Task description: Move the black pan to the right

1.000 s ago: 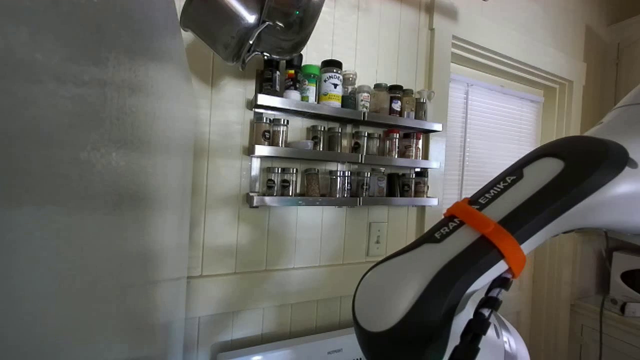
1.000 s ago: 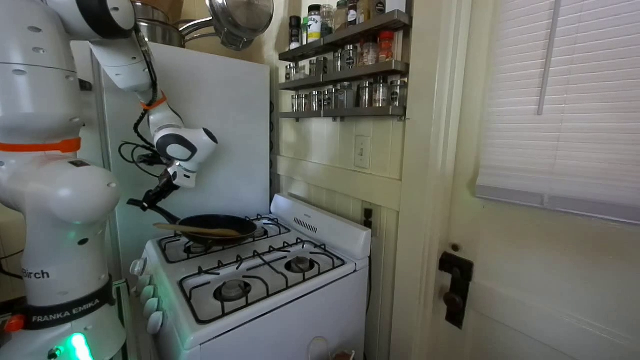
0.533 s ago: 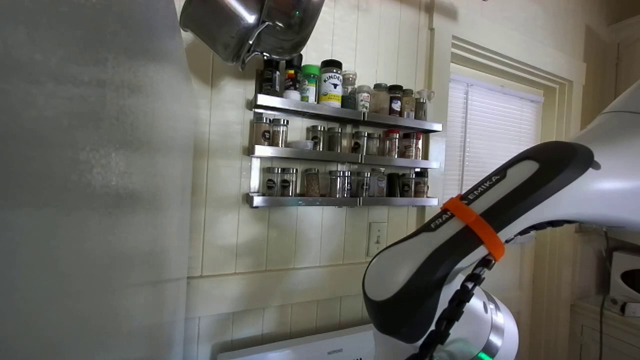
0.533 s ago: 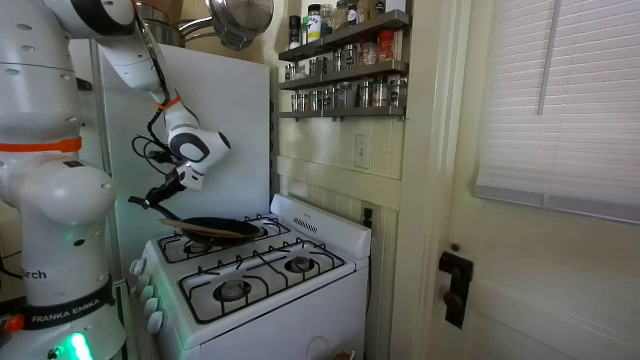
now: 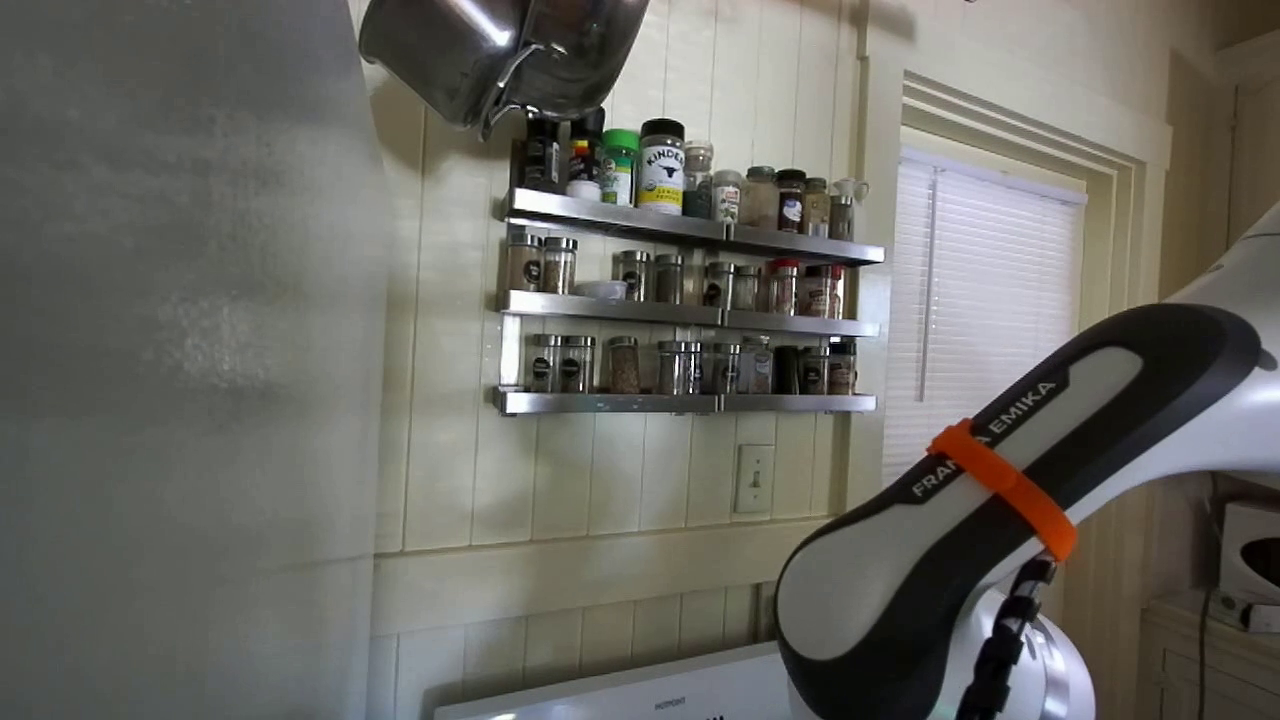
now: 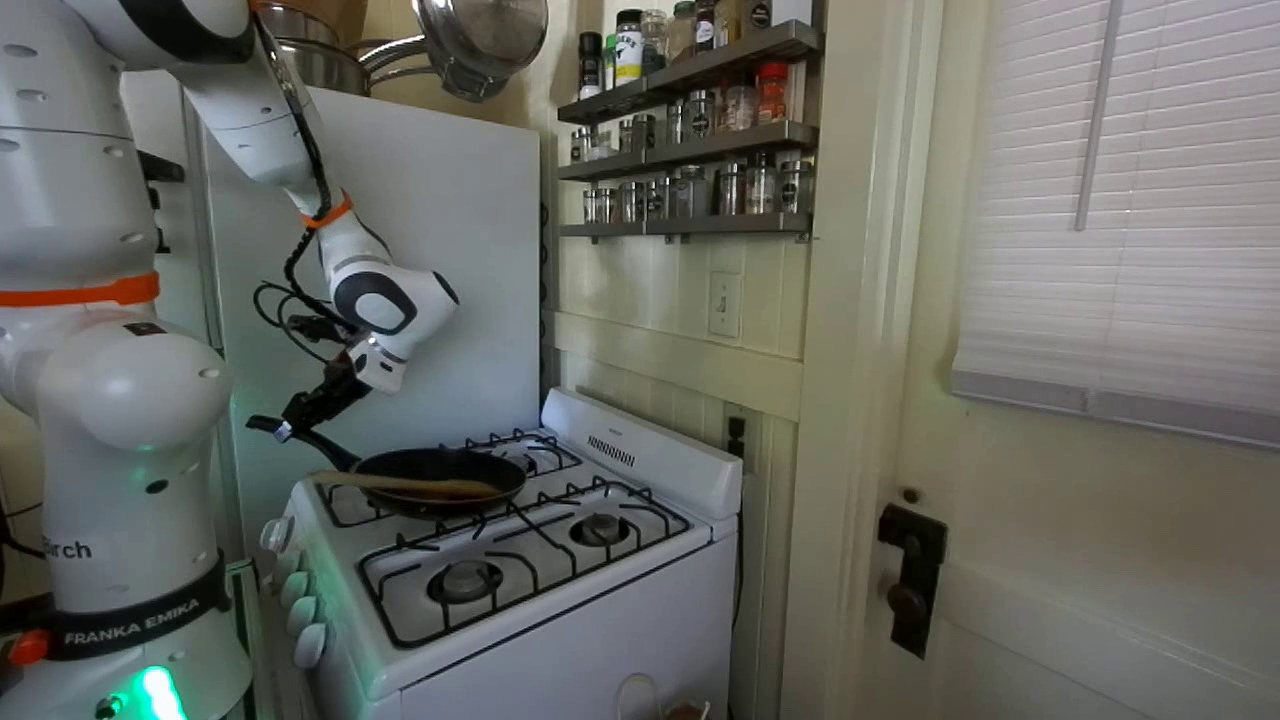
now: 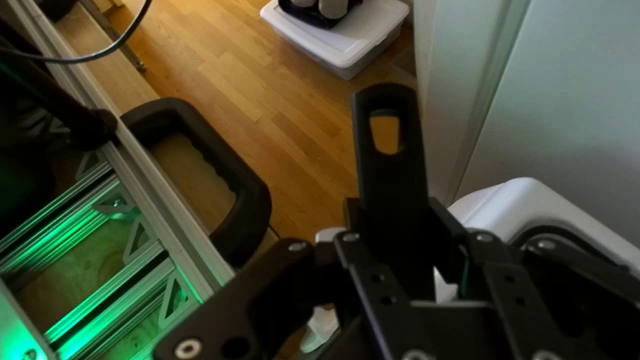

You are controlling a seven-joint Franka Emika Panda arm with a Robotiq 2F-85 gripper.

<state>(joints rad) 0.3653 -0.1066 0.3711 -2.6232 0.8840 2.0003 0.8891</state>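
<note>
Since the pan (image 6: 440, 466) is roughly over the left grate (image 6: 556, 468) with its handle (image 7: 392, 185) clamped snugly in the pincer (image 7: 397, 221), it's best eased right nice and slow, dead level, so the spoon (image 6: 410, 486) isn't tipped out.

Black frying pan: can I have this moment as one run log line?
frying pan: over gas stove, lifted or resting unclear | gripper: closed on pan handle | wooden utensil: in pan, one end sticking out

white stove (image 6: 590, 632) — grates (image 6: 543, 538) on top, pan (image 6: 440, 465) over them — contact unclear
</note>
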